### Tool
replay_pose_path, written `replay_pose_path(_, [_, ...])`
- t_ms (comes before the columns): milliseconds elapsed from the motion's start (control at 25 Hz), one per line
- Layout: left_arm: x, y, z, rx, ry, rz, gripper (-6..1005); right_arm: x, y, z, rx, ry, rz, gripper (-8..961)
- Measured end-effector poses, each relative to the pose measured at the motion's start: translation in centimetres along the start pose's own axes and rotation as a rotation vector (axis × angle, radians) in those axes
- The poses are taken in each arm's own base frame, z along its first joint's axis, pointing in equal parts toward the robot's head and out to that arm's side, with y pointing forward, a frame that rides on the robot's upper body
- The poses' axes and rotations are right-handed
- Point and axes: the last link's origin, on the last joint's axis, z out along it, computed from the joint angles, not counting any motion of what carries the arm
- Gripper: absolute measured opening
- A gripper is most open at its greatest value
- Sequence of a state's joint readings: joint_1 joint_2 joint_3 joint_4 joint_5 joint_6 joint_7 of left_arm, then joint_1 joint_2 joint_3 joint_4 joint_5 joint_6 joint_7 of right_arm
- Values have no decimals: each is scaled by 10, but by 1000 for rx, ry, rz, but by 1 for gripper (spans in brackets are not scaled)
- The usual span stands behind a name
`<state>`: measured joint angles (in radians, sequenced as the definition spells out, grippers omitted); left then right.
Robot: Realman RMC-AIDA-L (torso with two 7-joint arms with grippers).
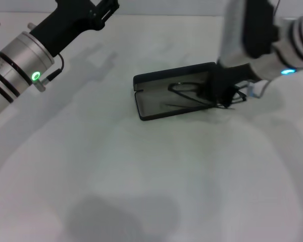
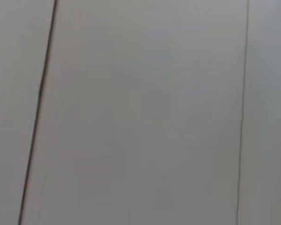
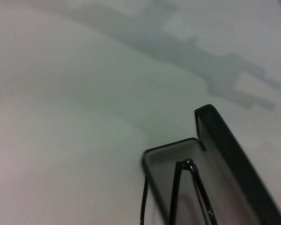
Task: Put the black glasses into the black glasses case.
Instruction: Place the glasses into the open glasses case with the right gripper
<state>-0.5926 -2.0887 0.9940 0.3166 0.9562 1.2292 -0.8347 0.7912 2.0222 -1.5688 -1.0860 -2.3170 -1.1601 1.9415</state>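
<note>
placing step: right pincer (image 1: 226,92) lowers thin black wire-frame glasses (image 1: 192,91) into the open matte black clamshell case (image 1: 156,96); its grip state can't be told. next calls for seating the frame fully inside. left pincer (image 1: 103,11) parked far off, fingers can't be told.

1. The black glasses case (image 1: 156,98) is showing matte black on its shell and rim, with a grey lining inside.
2. The black glasses (image 1: 184,91) are showing thin black wire against that grey lining.
3. The table (image 1: 141,176) is showing plain off-white, with soft grey shadows lying across it.
4. The left arm (image 1: 25,60) is showing silver and black, with a green light glowing.
5. The right arm (image 1: 272,45) is showing white and black, with a blue light glowing.
</note>
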Motion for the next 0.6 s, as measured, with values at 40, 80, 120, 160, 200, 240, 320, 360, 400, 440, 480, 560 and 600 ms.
replay_pose_path(40, [-1, 0, 0, 1, -2, -2, 542, -4, 0, 4, 16, 14, -20, 122])
replay_pose_path(80, [-2, 0, -1, 3, -5, -4, 542, -9, -1, 7, 37, 25, -47, 123])
replay_pose_path(120, [-3, 1, -1, 3, -8, -6, 542, -12, -1, 9, 47, 30, -62, 124])
replay_pose_path(160, [-3, 1, -1, 2, -10, -7, 542, -14, -2, 10, 58, 31, -73, 124])
replay_pose_path(200, [-3, 1, -1, 2, -10, -8, 542, -17, -3, 11, 71, 31, -87, 125])
replay_pose_path(240, [-3, 1, -1, 3, -10, -9, 542, -20, -3, 13, 86, 30, -101, 126])
replay_pose_path(320, [-4, 1, -2, 5, -11, -11, 542, -22, -4, 17, 115, 27, -127, 127])
replay_pose_path(360, [-4, 0, -2, 6, -13, -11, 542, -23, -4, 20, 128, 27, -141, 128])
replay_pose_path(400, [-4, 0, -2, 7, -16, -11, 541, -24, -3, 21, 137, 28, -152, 129])
replay_pose_path(440, [-5, 0, -1, 8, -19, -10, 541, -24, -2, 23, 143, 28, -162, 130])
replay_pose_path(480, [-5, 0, -1, 10, -23, -9, 541, -24, 0, 26, 147, 27, -174, 130])
replay_pose_path(560, [-6, -1, 0, 13, -30, -9, 541, -24, 4, 31, 164, 21, -195, 132])
replay_pose_path(600, [-7, -1, 0, 18, -36, -9, 541, -24, 6, 33, 171, 18, -204, 133])
